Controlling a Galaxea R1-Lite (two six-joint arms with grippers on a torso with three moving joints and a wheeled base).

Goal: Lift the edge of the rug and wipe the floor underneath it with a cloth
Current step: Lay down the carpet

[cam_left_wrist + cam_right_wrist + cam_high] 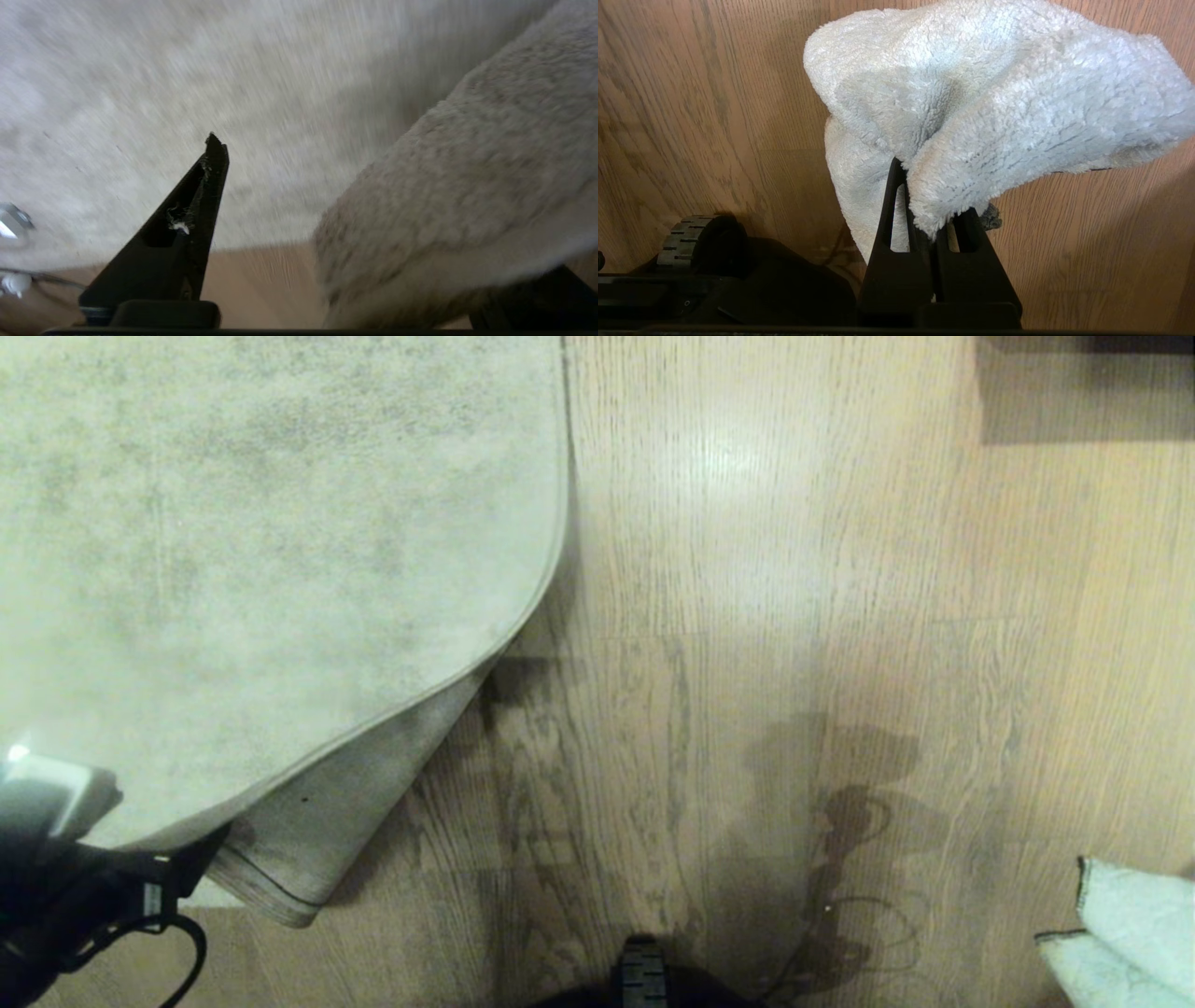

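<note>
The mottled beige rug (233, 541) fills the left of the head view. Its rug edge (537, 588) curves down to a raised, curled corner that shows tan backing (308, 840) above the wood floor (747, 616). My left gripper (140, 887) sits at that corner, near the lower left. In the left wrist view the left gripper (373, 210) is open, with a fold of rug (467, 186) lying over one finger and the other finger (205, 186) standing free. My right gripper (931, 205) is shut on the pale blue-white cloth (994, 93), which hangs well above the floor at the lower right (1120, 933).
My base (644, 980) shows at the bottom centre, with its wheel (691, 233) in the right wrist view. A dark piece of furniture (1083, 345) stands at the top right. Bare floor planks lie between the rug and the cloth.
</note>
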